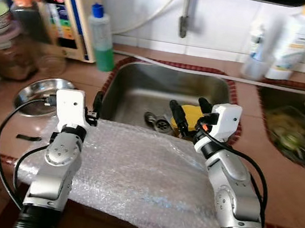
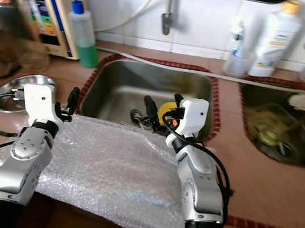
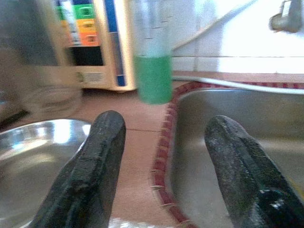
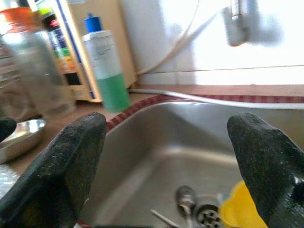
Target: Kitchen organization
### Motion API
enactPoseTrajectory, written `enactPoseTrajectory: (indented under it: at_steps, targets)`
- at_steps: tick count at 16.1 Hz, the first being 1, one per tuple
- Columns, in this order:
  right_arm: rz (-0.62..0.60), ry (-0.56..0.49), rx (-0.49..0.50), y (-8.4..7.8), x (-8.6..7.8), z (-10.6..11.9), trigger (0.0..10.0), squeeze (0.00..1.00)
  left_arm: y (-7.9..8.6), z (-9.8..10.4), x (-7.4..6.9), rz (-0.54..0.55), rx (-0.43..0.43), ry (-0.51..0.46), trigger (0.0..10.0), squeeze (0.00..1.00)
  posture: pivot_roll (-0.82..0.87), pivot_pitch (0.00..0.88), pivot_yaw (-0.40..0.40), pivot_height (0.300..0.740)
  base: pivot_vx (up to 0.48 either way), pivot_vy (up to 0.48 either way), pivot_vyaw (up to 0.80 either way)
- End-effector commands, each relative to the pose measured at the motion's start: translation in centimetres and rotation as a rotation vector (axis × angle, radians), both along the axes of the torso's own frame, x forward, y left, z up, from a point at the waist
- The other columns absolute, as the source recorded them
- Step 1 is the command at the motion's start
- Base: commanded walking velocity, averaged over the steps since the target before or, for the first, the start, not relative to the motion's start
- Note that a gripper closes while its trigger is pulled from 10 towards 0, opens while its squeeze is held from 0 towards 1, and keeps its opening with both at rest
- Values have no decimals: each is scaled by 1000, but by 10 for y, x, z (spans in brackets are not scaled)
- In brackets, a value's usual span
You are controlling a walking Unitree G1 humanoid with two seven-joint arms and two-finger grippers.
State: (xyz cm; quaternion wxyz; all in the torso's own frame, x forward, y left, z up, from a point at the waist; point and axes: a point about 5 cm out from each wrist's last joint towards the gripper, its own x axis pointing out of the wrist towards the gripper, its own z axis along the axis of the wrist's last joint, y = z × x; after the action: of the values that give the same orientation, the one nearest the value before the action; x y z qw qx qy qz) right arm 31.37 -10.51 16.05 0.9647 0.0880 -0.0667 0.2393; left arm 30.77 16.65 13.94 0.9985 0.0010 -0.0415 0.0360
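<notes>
- Left eye view: a bubble wrap sheet point(image 1: 137, 175) drapes the tiled counter point(image 1: 296, 187) across the sink's point(image 1: 139, 89) front edge; both arms are held above it, and a careless dip could drag it into the basin.
- Right eye view: right gripper point(image 2: 161, 111) spread above a yellow object point(image 2: 167, 109); left gripper point(image 2: 68, 104) near a steel bowl point(image 2: 15, 89).
- Left wrist view: fingers point(image 3: 95, 161) apart, a green-liquid bottle point(image 3: 152, 61) within knocking range.
- Right wrist view: fingers point(image 4: 61, 166) wide over the drain point(image 4: 206, 213).

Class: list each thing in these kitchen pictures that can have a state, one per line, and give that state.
Left pincer: open, empty, at the sink's left rim.
Right pincer: open, empty, over the sink.
Bubble wrap: spread flat across the counter's front edge.
Green liquid bottle: upright, blue cap on.
Steel sink: yellow item near drain.
</notes>
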Motion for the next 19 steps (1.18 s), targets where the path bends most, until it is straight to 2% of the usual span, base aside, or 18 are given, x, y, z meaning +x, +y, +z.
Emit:
enactPoseTrajectory:
  at_steps: [1, 3, 4, 5, 12, 15, 16, 19]
  targets:
    - [12, -16, -1, 5, 0, 4, 10000, 871, 8, 6, 2, 29, 20, -11, 10000, 1000, 39, 35, 103, 740, 0, 0, 0]
    - [6, -19, -3, 5, 0, 4, 10000, 875, 14, 10, 7, 42, 20, -15, 10000, 1000, 35, 32, 106, 740, 0, 0, 0]
    - [6, -19, -4, 4, 0, 4, 10000, 875, 14, 11, 7, 44, 20, -13, 10000, 941, 35, 32, 106, 740, 0, 0, 0]
    - [4, -19, -4, 4, 0, 4, 10000, 875, 15, 11, 8, 48, 19, -9, 10000, 631, 32, 29, 107, 740, 0, 0, 0]
    - [-1, -25, -2, 5, 1, 6, 10000, 875, 15, 14, 12, 49, 17, -7, 10000, 600, 29, 32, 113, 740, 0, 288, 0]
    - [-6, -22, 0, 4, 0, 5, 10000, 878, 15, 12, 13, 51, 14, 8, 10000, 565, 29, 33, 117, 740, 0, 480, 0]
    - [-9, -24, 1, 4, 1, 5, 10000, 878, 14, 13, 13, 42, 53, 3, 10000, 0, 29, 33, 120, 740, 0, 0, 0]
    - [-19, -26, 1, 1, 2, 6, 10000, 882, 12, 13, 14, 23, 30, -1, 10000, 0, 28, 34, 118, 740, 0, 0, 0]
